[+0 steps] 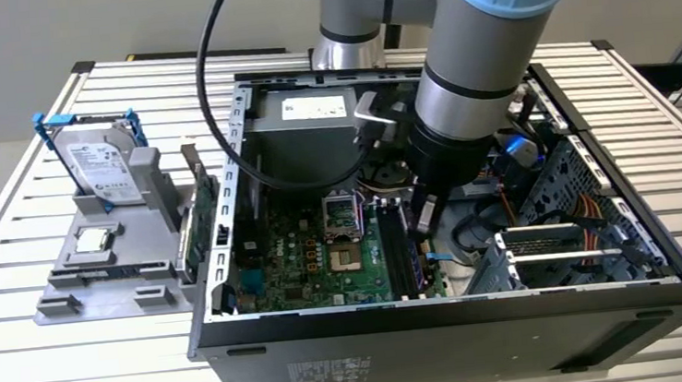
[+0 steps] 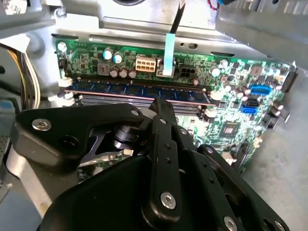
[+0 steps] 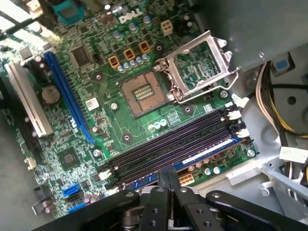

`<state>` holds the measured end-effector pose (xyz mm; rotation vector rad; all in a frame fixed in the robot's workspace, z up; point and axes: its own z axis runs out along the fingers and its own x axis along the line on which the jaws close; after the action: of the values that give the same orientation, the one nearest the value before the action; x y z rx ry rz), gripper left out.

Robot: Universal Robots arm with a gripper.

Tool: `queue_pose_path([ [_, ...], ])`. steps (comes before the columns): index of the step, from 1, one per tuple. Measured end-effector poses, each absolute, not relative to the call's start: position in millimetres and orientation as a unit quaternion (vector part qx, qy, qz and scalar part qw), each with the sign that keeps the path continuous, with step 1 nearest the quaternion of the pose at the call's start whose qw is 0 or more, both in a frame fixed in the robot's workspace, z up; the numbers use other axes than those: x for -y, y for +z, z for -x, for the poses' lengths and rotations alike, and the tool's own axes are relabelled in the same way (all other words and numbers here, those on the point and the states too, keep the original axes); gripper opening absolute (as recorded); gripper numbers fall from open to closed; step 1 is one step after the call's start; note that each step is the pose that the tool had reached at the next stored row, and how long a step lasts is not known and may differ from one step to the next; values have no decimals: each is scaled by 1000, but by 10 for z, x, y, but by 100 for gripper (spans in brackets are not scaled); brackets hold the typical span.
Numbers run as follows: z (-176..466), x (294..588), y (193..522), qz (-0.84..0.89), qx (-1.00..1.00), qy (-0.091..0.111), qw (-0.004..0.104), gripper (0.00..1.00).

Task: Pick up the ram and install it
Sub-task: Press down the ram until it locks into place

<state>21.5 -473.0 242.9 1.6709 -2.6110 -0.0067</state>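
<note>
Ram (image 2: 139,92) seated in motherboard slot, under tool (image 2: 161,107)

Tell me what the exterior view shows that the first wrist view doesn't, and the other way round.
Exterior view: the hard drive upright in a grey stand on the slatted table, beside the open case. First wrist view: the blue card slot and blue ports. Both: the claw, shut, its tip at the ram lying in its slot, and the CPU socket.
</note>
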Motion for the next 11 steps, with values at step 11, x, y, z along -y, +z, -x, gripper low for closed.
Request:
queue_pose_path([
  [11,-215,4729,2427,-607,794,-1,21,0],
])
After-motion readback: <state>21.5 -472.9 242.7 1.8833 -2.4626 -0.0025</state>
